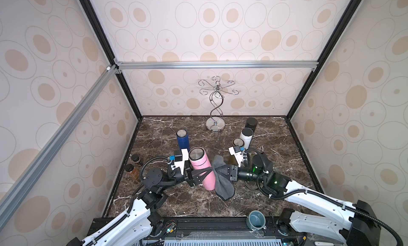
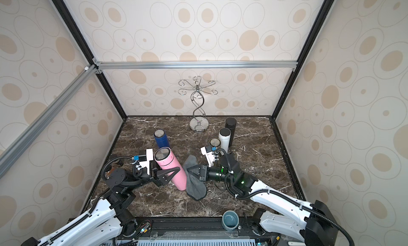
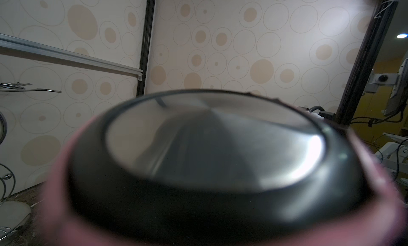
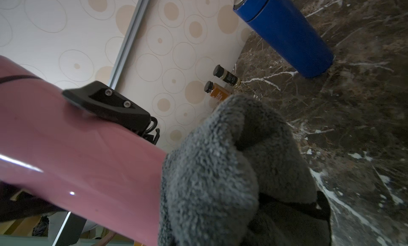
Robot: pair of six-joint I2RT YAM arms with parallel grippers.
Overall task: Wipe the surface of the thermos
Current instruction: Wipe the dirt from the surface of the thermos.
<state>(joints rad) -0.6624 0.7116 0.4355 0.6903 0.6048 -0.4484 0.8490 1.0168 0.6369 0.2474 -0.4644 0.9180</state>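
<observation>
Both arms are busy right now. My left end effector (image 1: 208,170) is clamped tight round the middle of the pink thermos (image 1: 199,164). The thermos leans tilted near the centre of the desk (image 1: 198,207), steel lid (image 1: 196,153) uppermost, just in front of the blue thermos (image 1: 183,142). My right end effector (image 1: 217,168) is pinched closed on the grey cloth (image 1: 224,186), and that cloth sits pressed against the pink thermos's side, its loose end hanging down toward the desk.
</observation>
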